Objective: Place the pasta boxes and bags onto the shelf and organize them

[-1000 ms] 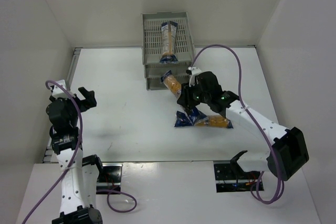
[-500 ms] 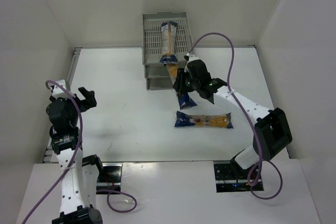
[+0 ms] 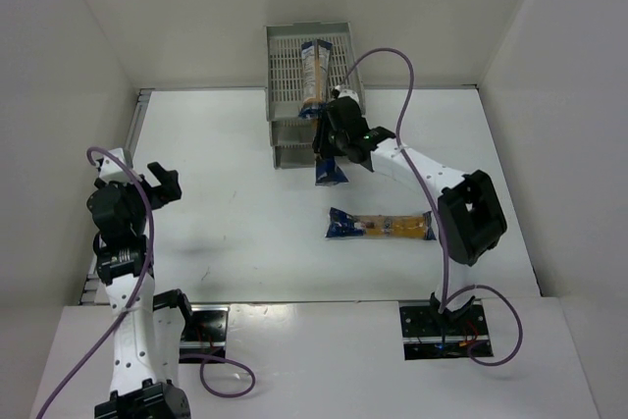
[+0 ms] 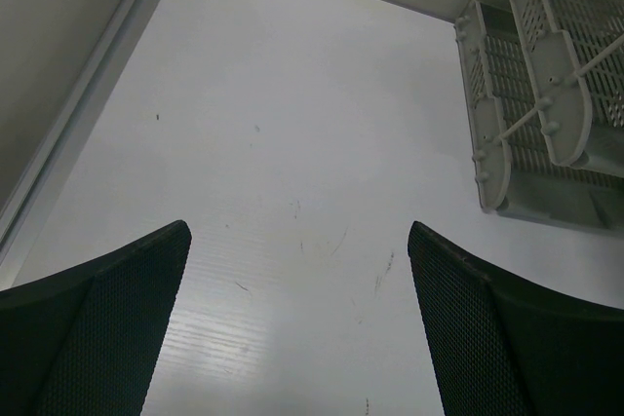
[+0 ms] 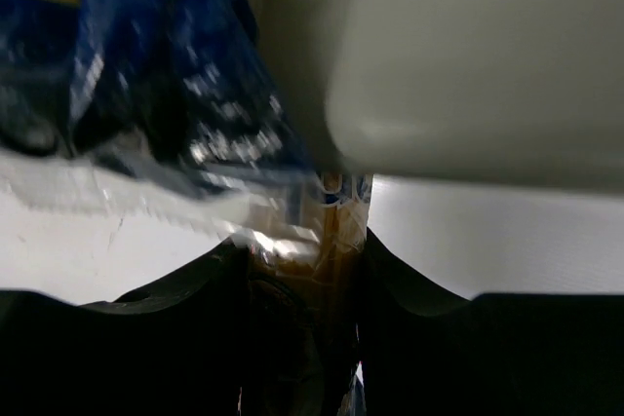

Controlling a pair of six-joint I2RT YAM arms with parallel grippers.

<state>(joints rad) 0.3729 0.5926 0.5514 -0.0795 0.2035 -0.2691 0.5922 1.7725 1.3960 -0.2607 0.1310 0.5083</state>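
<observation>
Carried closer since a second ago, the pasta pack (image 3: 331, 172) hangs at the shelf (image 3: 285, 66) front, clamped mid-length by the right pincer (image 3: 332, 136). It looks light, floppy and likely slippery, so hold it centrally. Well left of the shelf, the left pincer (image 4: 297, 241) gapes.

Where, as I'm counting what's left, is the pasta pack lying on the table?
Top view: the pack lies flat on the table, right of centre, nearer than the shelf, beside the right arm's elbow.

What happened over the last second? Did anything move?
The right gripper, clamped on one pasta pack, carried it away from the arms' bases to the front of the shelf. The loose pack on the table, the top-tray pack and the open left gripper stayed put.
</observation>
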